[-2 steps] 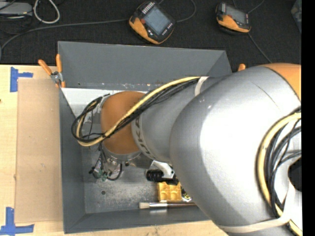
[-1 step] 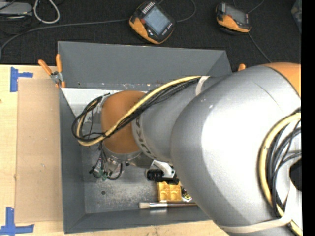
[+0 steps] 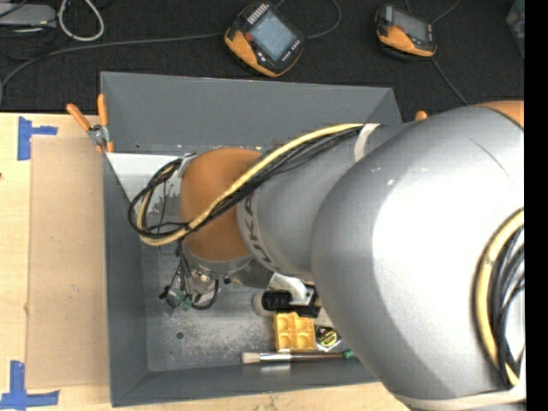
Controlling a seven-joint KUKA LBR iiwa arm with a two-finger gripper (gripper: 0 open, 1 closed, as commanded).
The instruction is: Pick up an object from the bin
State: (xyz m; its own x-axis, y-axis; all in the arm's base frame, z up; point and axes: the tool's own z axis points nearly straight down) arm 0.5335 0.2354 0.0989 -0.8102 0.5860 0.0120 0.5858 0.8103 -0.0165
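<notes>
The grey bin (image 3: pixel 257 114) is entered by the arm (image 3: pixel 402 229); the jaws are held low at left, whether spread cannot be told. Right of them, apart, are seen a brush (image 3: pixel 295 358), a yellow gridded block (image 3: pixel 294 330) and a white-and-black piece (image 3: pixel 278 300).

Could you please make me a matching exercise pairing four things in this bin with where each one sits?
Things:
1. yellow gridded block
2. long thin brush
3. white-and-black piece
4. gripper

Places:
A. along the near wall of the bin
B. over the left part of the floor
C. right at the edge of the arm
D. between the white-and-black piece and the brush

Pairs: 1-D, 2-A, 3-C, 4-B.
</notes>
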